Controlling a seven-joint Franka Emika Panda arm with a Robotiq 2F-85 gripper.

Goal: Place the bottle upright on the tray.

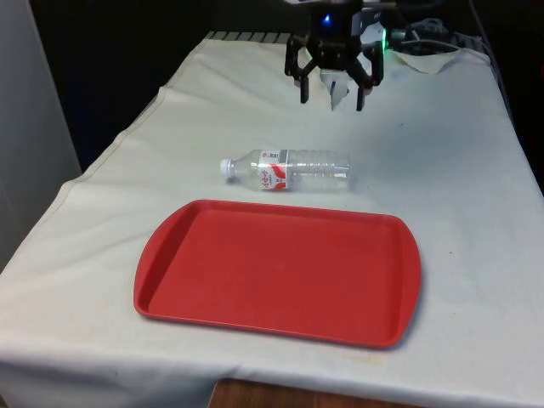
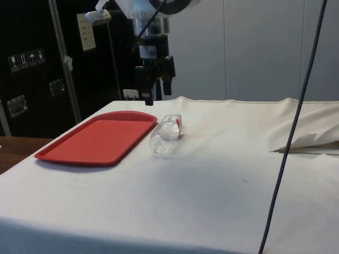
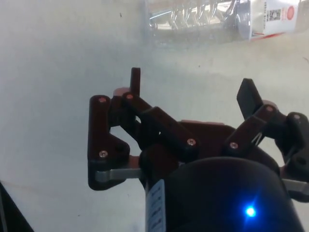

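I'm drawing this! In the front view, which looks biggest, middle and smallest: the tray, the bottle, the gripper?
1. Red tray, by far the biggest.
2. Clear bottle, lying on its side.
3. Black gripper, open and empty; it looks smaller partly because it is farther from the camera.

The bottle (image 1: 293, 170) is clear, ribbed plastic with a glossy paper-like label and a white plastic cap. The tray (image 1: 280, 272) is smooth red plastic with a slight sheen. A matt white cloth (image 1: 459, 170), lightly creased, covers the tabletop. The pincer (image 1: 332, 92) looks matt black plastic.

Bottle (image 1: 291, 170) flat behind tray (image 1: 280, 270)
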